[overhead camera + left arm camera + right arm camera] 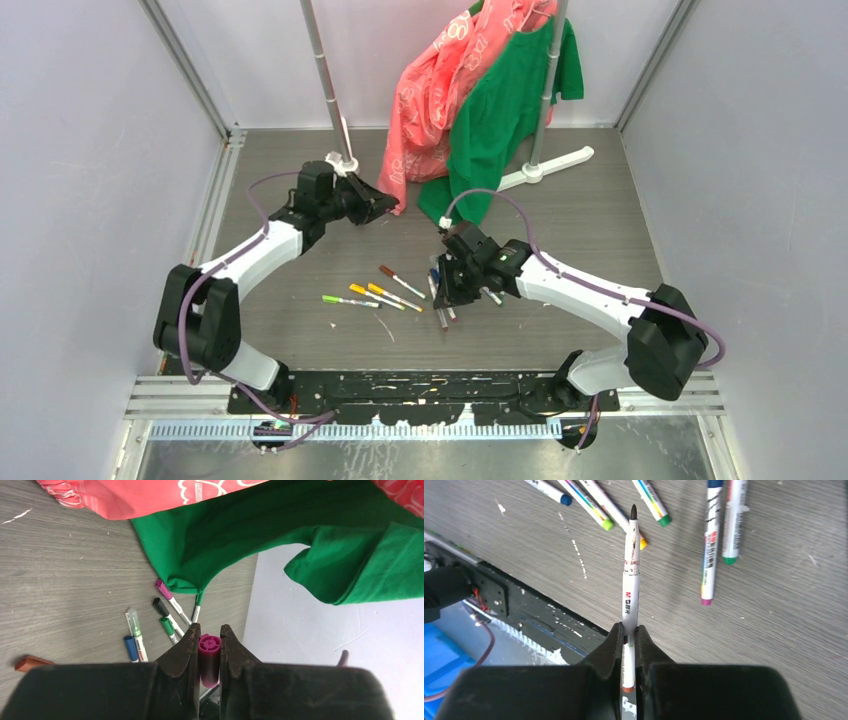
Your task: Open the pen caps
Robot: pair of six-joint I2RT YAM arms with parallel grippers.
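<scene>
Holding a magenta cap (209, 649) in the closed left jaws near the green shirt (240, 535), with the right jaws pinching an uncapped pen (631, 575) above the tabletop (784, 630), the robot risks that cap rolling under the cloth if released there.

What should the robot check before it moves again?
1. Left claw shut on the magenta cap: ok.
2. Right claw shut on the white pen: ok.
3. Held pen's dark tip bare: ok.
4. Held pen lifted clear of the loose pens on the table: ok.
5. Left claw clear of the pink cloth: ok.
</scene>
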